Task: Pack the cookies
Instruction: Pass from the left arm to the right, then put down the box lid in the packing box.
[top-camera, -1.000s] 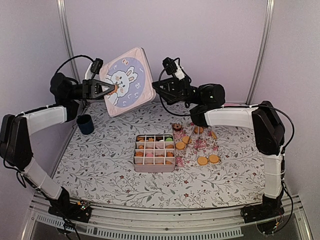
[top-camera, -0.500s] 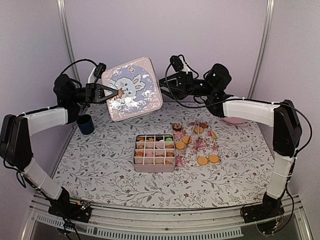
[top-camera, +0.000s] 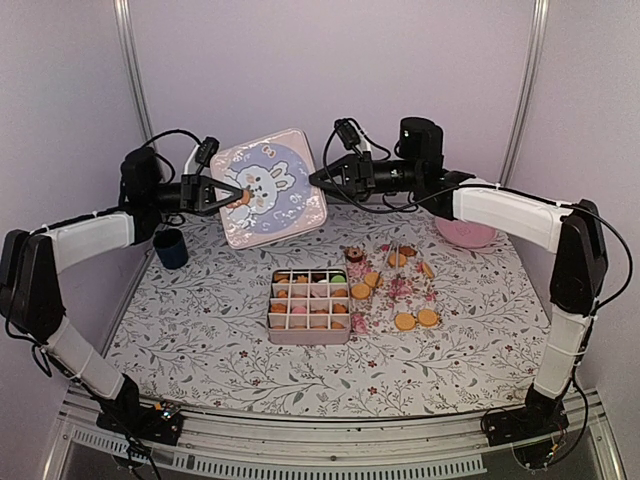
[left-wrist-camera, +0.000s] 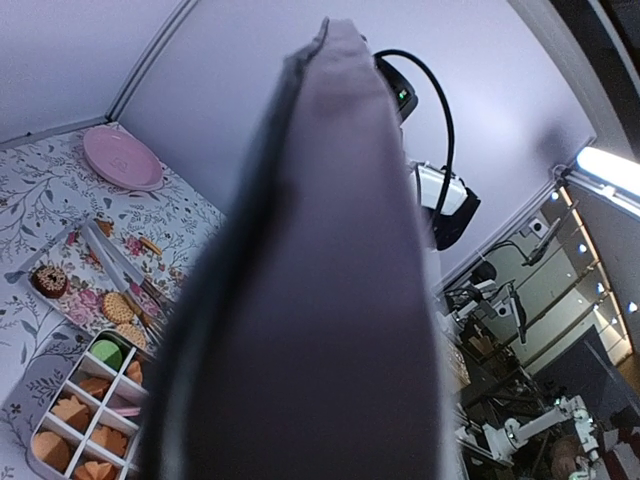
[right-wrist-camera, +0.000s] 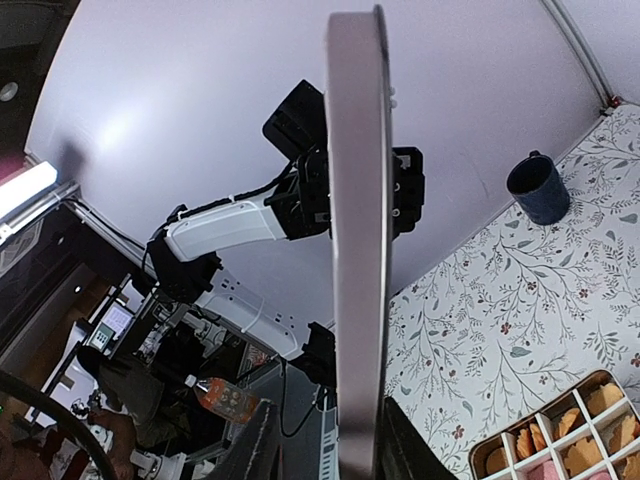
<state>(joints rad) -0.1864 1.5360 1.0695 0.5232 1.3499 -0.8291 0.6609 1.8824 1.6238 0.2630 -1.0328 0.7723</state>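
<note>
Left tool (top-camera: 228, 193) is clamped on the left edge of the tilted bunny lid (top-camera: 272, 190), upper centre of the frame. Right tool (top-camera: 320, 180) straddles the lid's right edge; I cannot tell whether it grips. Below, cookies (top-camera: 405, 322) lie loose on a floral cloth (top-camera: 390, 290); others fill the divided box (top-camera: 309, 337) at centre.

The leaf-patterned table (top-camera: 200, 330) bears a dark blue cup (top-camera: 170, 248) near its left edge, a pink gridded box (top-camera: 310, 337) centrally, a flowered mat (top-camera: 400, 291) beside it, a round pink plate (top-camera: 468, 236) far right
</note>
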